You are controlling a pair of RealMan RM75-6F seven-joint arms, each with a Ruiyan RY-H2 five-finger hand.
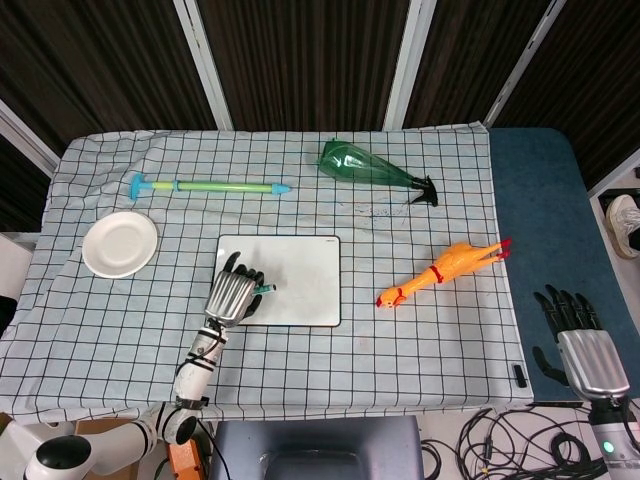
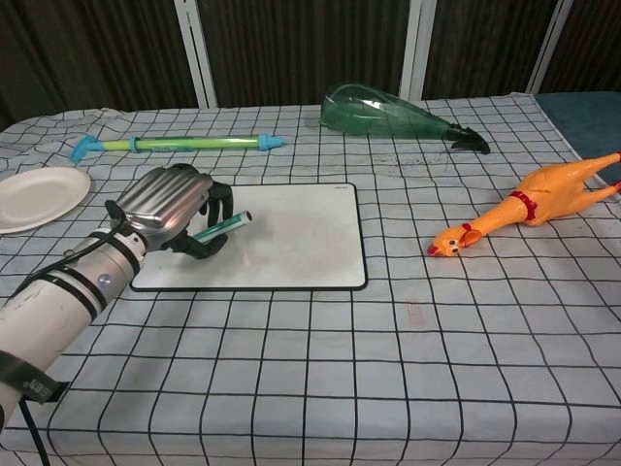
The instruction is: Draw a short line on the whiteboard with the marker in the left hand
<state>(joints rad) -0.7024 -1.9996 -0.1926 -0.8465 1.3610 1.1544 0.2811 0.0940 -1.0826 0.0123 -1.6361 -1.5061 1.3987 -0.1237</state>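
Observation:
A white whiteboard (image 1: 290, 270) (image 2: 291, 238) with a black rim lies flat at the middle of the checked table. My left hand (image 1: 230, 296) (image 2: 167, 206) hovers over the board's near-left corner, fingers curled around a teal marker (image 1: 265, 290) (image 2: 221, 226). The marker's free end points right, over the board. Whether its other end touches the surface is hidden by the hand. No drawn line shows on the board. My right hand (image 1: 580, 335) hangs off the table's right side with its fingers spread and nothing in it; the chest view does not show it.
A white plate (image 1: 120, 243) (image 2: 34, 197) sits left of the board. A green and blue water squirter (image 1: 210, 186) (image 2: 175, 145) lies behind it. A green bottle (image 1: 375, 168) (image 2: 393, 115) lies at the back. An orange rubber chicken (image 1: 445, 271) (image 2: 529, 209) lies to the right.

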